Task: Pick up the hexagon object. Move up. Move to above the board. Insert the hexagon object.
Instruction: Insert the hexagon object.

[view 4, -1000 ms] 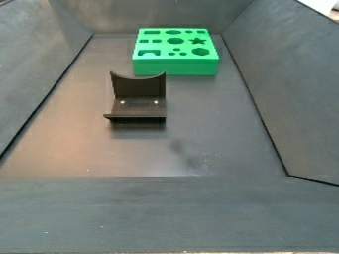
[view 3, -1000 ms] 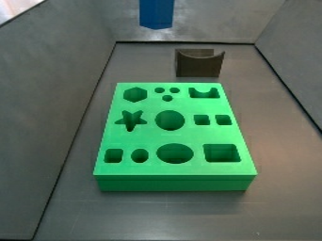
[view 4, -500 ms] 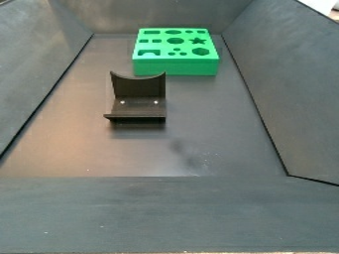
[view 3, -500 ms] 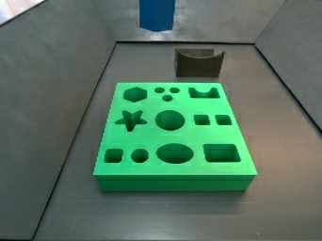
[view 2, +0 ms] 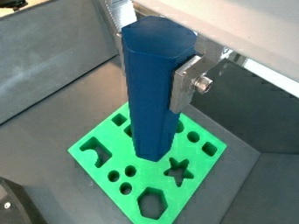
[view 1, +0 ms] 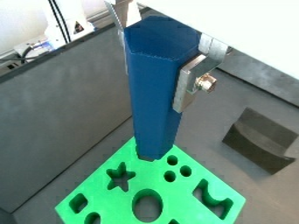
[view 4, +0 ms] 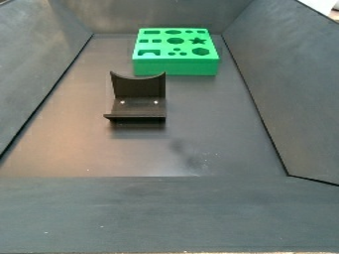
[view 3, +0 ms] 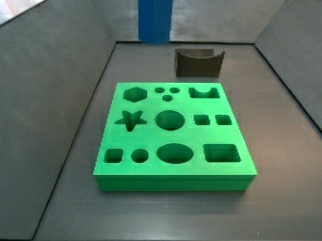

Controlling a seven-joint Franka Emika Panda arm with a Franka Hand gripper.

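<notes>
My gripper (view 1: 158, 61) is shut on the hexagon object (view 1: 155, 114), a tall solid-blue post that hangs upright between the silver fingers (view 1: 191, 80). Both wrist views show it; the gripper (view 2: 152, 70) holds the post (view 2: 149, 122) near its top. The post's lower end hangs above the board (view 1: 97, 191), a bright green slab with many shaped cutouts, also in the wrist view (view 2: 131, 168). In a side view the post (view 3: 153, 24) hangs at the top edge, behind and above the board (view 3: 151, 137); the gripper is out of frame there. The board (view 4: 175, 66) lies at the far end in a side view.
The dark fixture (view 3: 199, 62) stands on the floor just behind the board, and in a side view (view 4: 135, 99) it is in the middle of the bin. It also shows in a wrist view (view 1: 260, 136). Grey sloping walls (view 3: 63, 56) enclose the floor.
The blue post has come lower in the side view; more of its length shows below the top edge. The board and fixture have not moved.
</notes>
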